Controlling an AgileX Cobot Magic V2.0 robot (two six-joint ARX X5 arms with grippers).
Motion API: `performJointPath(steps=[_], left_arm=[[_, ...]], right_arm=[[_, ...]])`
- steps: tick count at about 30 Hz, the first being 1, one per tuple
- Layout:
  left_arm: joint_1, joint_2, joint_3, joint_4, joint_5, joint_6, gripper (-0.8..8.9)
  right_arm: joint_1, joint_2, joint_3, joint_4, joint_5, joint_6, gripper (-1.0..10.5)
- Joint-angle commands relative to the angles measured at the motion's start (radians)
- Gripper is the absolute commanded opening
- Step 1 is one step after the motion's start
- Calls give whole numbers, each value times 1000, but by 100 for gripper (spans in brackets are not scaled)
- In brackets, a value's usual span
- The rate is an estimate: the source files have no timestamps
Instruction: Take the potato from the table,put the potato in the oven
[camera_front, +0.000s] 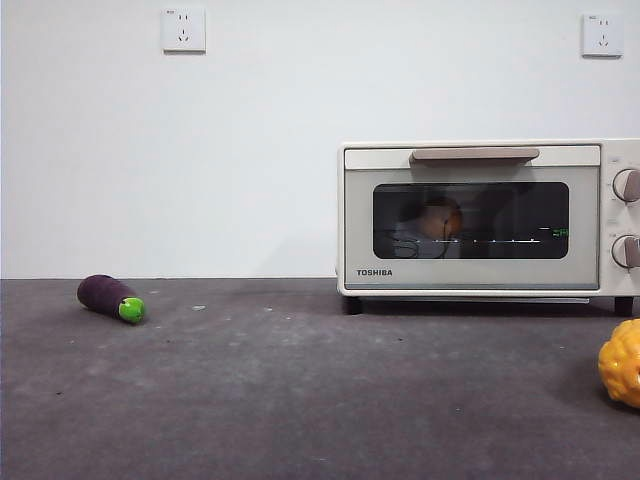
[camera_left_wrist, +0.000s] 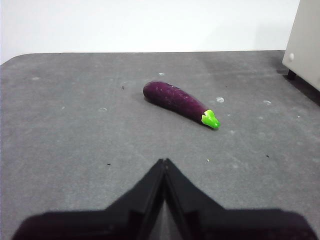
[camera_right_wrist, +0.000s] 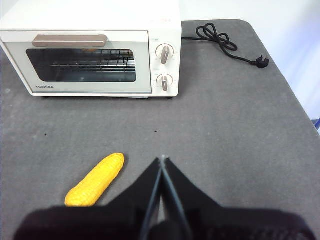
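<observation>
My left gripper (camera_left_wrist: 163, 162) and right gripper (camera_right_wrist: 162, 160) are both closed on nothing; the potato (camera_front: 440, 218) sits inside the oven (camera_front: 480, 270), door shut, behind the glass

potato (camera_front: 440, 218) inside shut oven (camera_front: 480, 215).

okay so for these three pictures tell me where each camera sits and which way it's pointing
Front view: low at table height, looking level at the closed oven, with the potato behind its glass; no arm shows.
Left wrist view: above the table, angled down at the eggplant; the left gripper, jaws shut, shows.
Right wrist view: higher, angled down at the oven and corn; the right gripper, jaws shut, shows.
Shared: front and right wrist views show the oven and corn.
</observation>
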Motion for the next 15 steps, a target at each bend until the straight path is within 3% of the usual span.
performJointPath(steps=[1,5,8,11,15], left_arm=[[-2,0,-10,5,4,-7,-3],[-2,0,-10,5,4,-7,-4],[-2,0,-10,5,4,-7,-3],[-2,0,-10,5,4,-7,-3],[-2,0,-10,5,4,-7,-3]], right_arm=[[-10,-19,1,-20,10,-24,2],[-67,-54,0,-14,55,-79,2],[-119,-94,-18,90,95,-116,2],[-165,-143,-77,303,94,-227,2],[-220,-198,-227,633,29,-376,2]])
